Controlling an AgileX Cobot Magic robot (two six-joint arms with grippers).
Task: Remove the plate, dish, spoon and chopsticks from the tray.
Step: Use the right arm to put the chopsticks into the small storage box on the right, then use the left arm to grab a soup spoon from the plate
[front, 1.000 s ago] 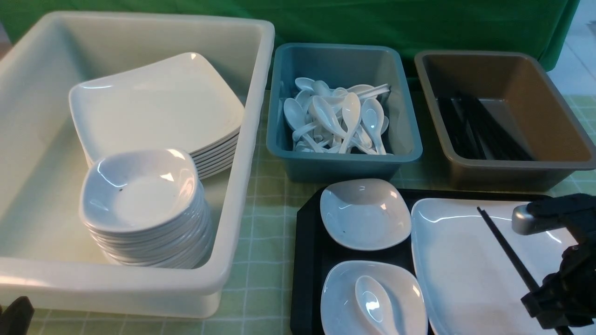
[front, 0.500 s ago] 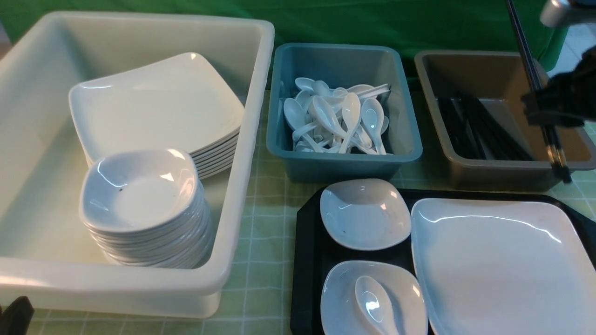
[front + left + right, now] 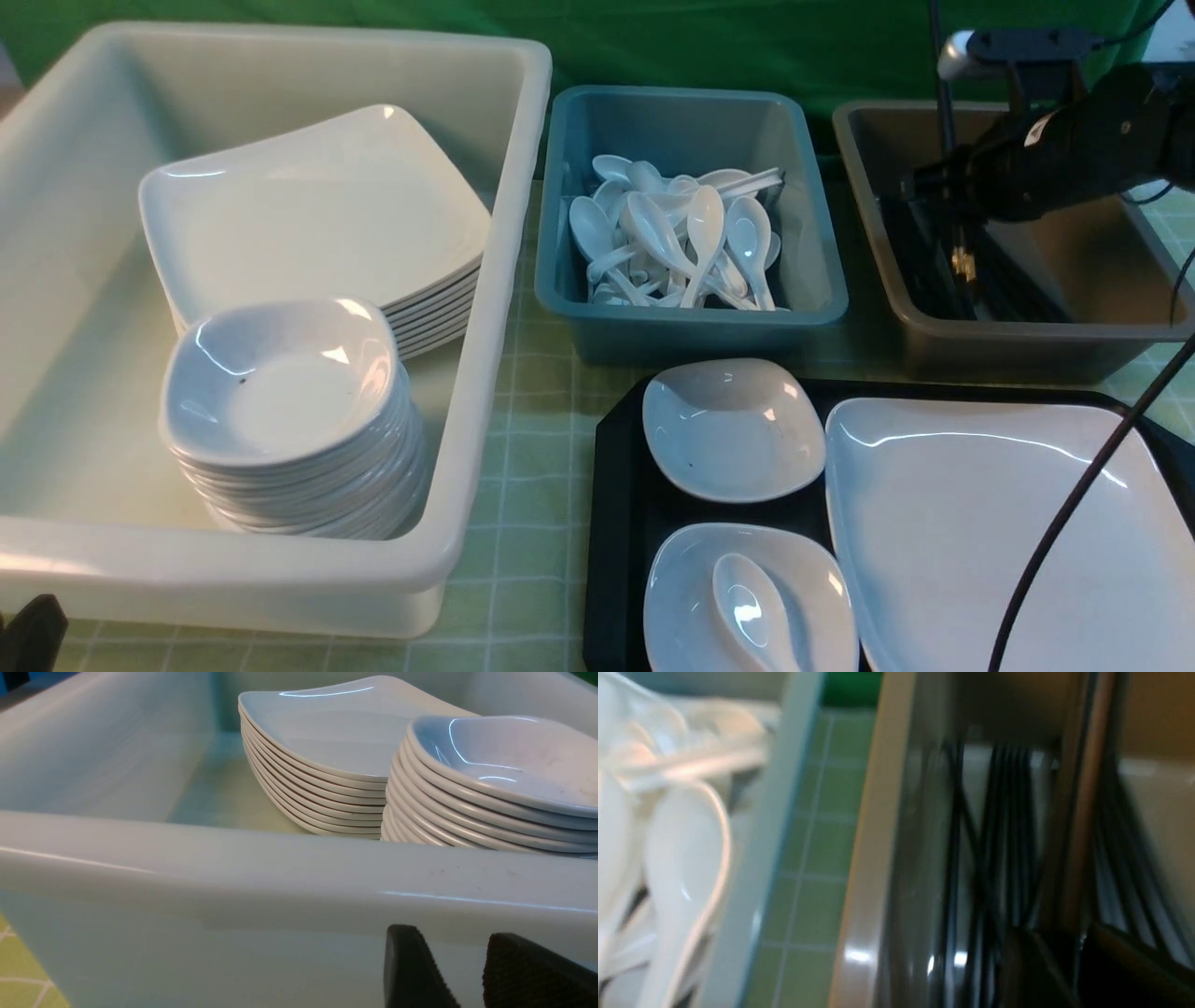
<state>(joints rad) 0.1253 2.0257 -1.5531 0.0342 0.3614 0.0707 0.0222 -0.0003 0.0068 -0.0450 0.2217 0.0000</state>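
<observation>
On the black tray point(image 3: 616, 523) lie the large white plate point(image 3: 952, 532), a small dish point(image 3: 733, 429) and a second dish point(image 3: 681, 597) holding the white spoon point(image 3: 752, 607). The black chopsticks point(image 3: 958, 261) stand nearly upright in the brown tub point(image 3: 1102, 327), lower ends down among other black sticks. My right gripper point(image 3: 943, 191) is over that tub with the chopsticks point(image 3: 1073, 835) between its fingers; the right wrist view is blurred and the grip is unclear. My left gripper point(image 3: 455, 952) is open and empty, low against the white tub's front wall point(image 3: 233, 882).
The big white tub point(image 3: 233, 579) at left holds a stack of plates point(image 3: 317, 215) and a stack of dishes point(image 3: 280, 383). A blue-grey bin point(image 3: 691, 322) in the middle holds several spoons. My right arm's cable point(image 3: 1074, 513) hangs across the plate.
My right gripper lifted the chopsticks off the plate, carried them back over the brown tub and turned them upright, tips now down inside it. The left arm has not moved.
</observation>
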